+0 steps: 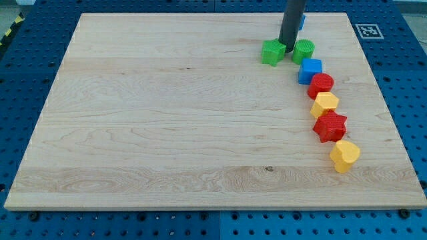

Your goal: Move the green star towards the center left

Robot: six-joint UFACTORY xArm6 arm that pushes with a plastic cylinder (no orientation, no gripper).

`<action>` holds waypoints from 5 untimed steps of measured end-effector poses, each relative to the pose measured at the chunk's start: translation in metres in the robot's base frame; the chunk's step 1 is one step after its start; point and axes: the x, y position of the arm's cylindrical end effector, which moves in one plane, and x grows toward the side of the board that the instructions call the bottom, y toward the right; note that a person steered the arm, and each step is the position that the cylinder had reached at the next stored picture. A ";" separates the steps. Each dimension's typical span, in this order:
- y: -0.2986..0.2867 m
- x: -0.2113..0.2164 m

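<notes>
The green star point(272, 52) lies near the view's top, right of centre, on the wooden board point(167, 133). My tip point(288, 47) rests on the board just right of the star, in the gap between it and a green round block point(303, 50). The rod rises out of the view's top. The tip looks to be touching or nearly touching the star's right side.
A curved row runs down the view's right: a blue cube point(310, 70), a red round block point(321, 85), a yellow hexagon-like block point(325, 104), a red star point(330, 126), a yellow heart point(345, 155). A blue block point(301, 22) is half hidden behind the rod.
</notes>
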 end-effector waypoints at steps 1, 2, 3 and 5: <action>-0.027 0.016; -0.050 0.032; -0.073 0.048; -0.119 0.086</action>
